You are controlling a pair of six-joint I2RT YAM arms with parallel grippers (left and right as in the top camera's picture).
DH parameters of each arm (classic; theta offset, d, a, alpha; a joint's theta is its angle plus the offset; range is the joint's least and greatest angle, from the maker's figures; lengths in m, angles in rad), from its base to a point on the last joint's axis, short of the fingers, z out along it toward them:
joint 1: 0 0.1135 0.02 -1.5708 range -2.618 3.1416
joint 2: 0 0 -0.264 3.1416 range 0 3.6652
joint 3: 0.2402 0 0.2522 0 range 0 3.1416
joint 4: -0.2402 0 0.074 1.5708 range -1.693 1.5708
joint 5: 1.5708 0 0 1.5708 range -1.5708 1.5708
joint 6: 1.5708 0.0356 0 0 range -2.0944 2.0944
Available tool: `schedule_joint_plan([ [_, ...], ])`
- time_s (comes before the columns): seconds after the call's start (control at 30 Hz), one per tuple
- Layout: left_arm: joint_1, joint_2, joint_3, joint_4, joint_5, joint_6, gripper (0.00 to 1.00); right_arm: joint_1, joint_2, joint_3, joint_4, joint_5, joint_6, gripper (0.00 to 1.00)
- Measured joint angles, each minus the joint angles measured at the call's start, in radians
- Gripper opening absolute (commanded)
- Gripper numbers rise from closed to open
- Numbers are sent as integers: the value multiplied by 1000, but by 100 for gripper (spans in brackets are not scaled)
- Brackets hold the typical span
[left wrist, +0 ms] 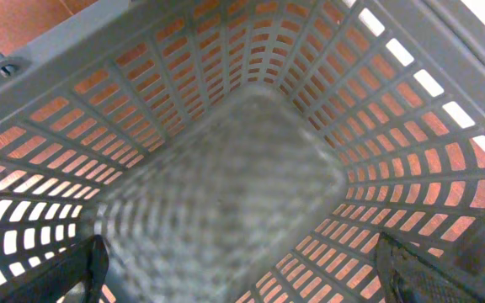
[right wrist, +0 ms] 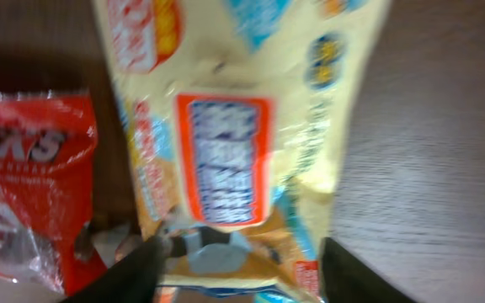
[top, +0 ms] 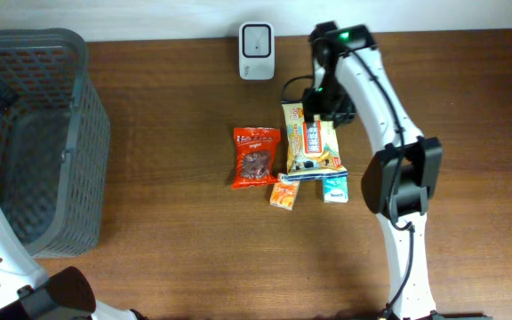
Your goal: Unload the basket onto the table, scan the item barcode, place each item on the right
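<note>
The right gripper (top: pixel 320 107) hangs spread over the top end of the yellow snack bag (top: pixel 309 147), which lies flat on the counter (top: pixel 167 222) near the scanner (top: pixel 256 51). Probably light, crinkly and slippery, the bag would likely take best to a pinch on its sealed end.

The overhead view is bright, even and sharp. The tabletop (top: pixel 176 249) carries a soft sheen, and only thin, faint shadows edge the things on it.

In the left wrist view the floor of the basket (left wrist: pixel 226 194) is out of focus at centre, while its slotted walls are crisper toward the edges. Slots at 3 and 8 o'clock blow out to white. The left claw (left wrist: pixel 242 244) shows as dark, soft shapes at 5 and 7 o'clock.

The right wrist view is dimmer and blurred throughout. The print on the pack (right wrist: pixel 226 151) is unreadable, and glare streaks the red bag (right wrist: pixel 32 194) at 9 o'clock. The wood is pale at 3 o'clock and shadowed at 10. The right claw (right wrist: pixel 242 246) is two dark silhouettes at 5 and 7 o'clock.
</note>
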Motion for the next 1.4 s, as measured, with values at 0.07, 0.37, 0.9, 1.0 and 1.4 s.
schedule_joint_plan([
  [0.07, 0, 0, 0, 0, 0, 0, 99, -50, 0, 1, 15, 2, 0, 82],
  [0.37, 0, 0, 0, 0, 0, 0, 99, -142, 8, -290, 256, -245, -136, 84],
  [0.9, 0, 0, 0, 0, 0, 0, 99, -147, -5, 45, 35, 4, 2, 4],
  [1.0, 0, 0, 0, 0, 0, 0, 99, -140, -13, 204, -88, 365, 180, 4],
  [1.4, 0, 0, 0, 0, 0, 0, 99, -40, 46, 85, 108, 452, 275, 4],
])
